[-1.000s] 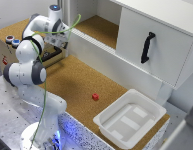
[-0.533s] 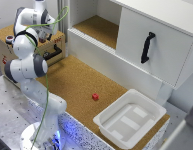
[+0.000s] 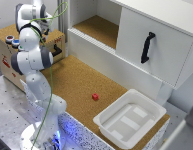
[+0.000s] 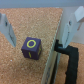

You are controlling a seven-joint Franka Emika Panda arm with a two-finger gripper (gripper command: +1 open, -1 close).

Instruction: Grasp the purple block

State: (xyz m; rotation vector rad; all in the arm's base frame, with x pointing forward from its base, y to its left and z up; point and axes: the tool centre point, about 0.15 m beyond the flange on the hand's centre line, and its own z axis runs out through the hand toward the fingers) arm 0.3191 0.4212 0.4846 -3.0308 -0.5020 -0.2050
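Note:
In the wrist view the purple block (image 4: 31, 47), a small dark purple cube with a yellow ring on its upper face, rests on a cork surface. My gripper (image 4: 37, 41) is open above it, one finger on each side and both clear of the cube. In the exterior view the arm (image 3: 32, 55) bends over the wooden box (image 3: 8, 57) at that view's left, and the block is hidden there behind the arm.
A black handle (image 4: 67, 56) lies close beside the block. Round coloured buttons (image 3: 13, 41) sit on the wooden box. A red cube (image 3: 95, 96) lies on the cork floor, a white tray (image 3: 131, 117) stands toward the exterior view's right, and a white cabinet with a black handle (image 3: 147, 47) is behind.
The arm's hand has swung toward the exterior view's left and farther over the wooden box. The red cube and the tray have not moved.

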